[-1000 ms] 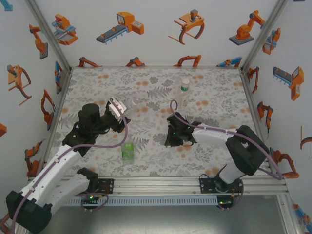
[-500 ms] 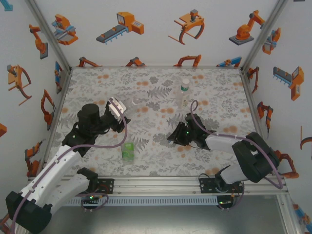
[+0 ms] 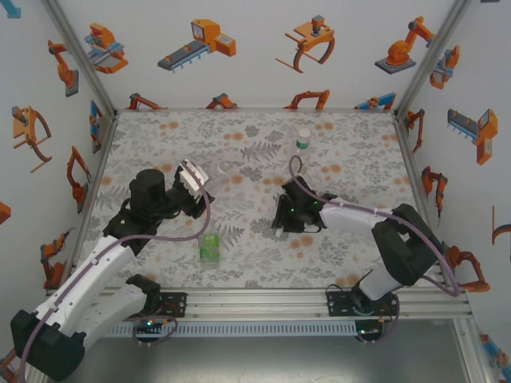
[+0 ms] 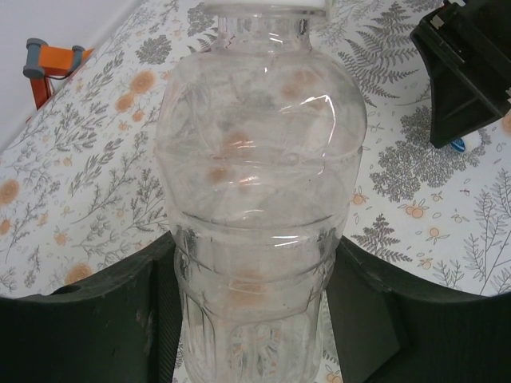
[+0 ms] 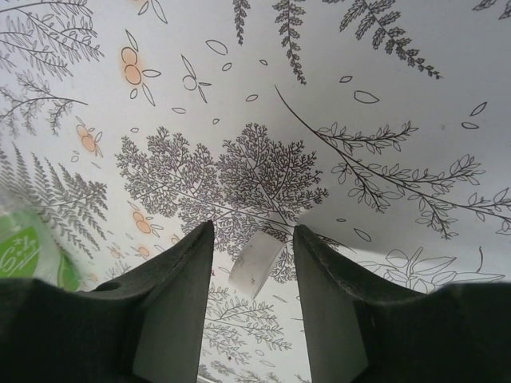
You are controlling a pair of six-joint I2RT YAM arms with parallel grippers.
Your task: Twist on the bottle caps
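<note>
1. The right gripper (image 5: 254, 239) points down at the printed mat (image 5: 383, 96) with its jaws spread.
2. A white cap (image 5: 255, 265) lies on the mat between the two fingers (image 5: 172, 311), with a gap on each side, so nothing is pinched.
3. At the left edge of that wrist view, just beside the left finger, is part of the green-tinted bottle (image 5: 22, 251).
4. The left gripper (image 4: 255, 299) is pressed onto the clear bottle (image 4: 259, 159), one finger on each side of its lower body.
5. The rim of that bottle's neck is cut off by the top of the picture.
6. From above, the left gripper is left of the mat's middle and the right gripper right of it, well apart.
7. The green-tinted bottle sits on the mat between the two arms, nearer the front edge.
8. The taller bottle (image 3: 303, 144), with a green neck band, stands upright towards the back, beyond the right gripper.
</note>
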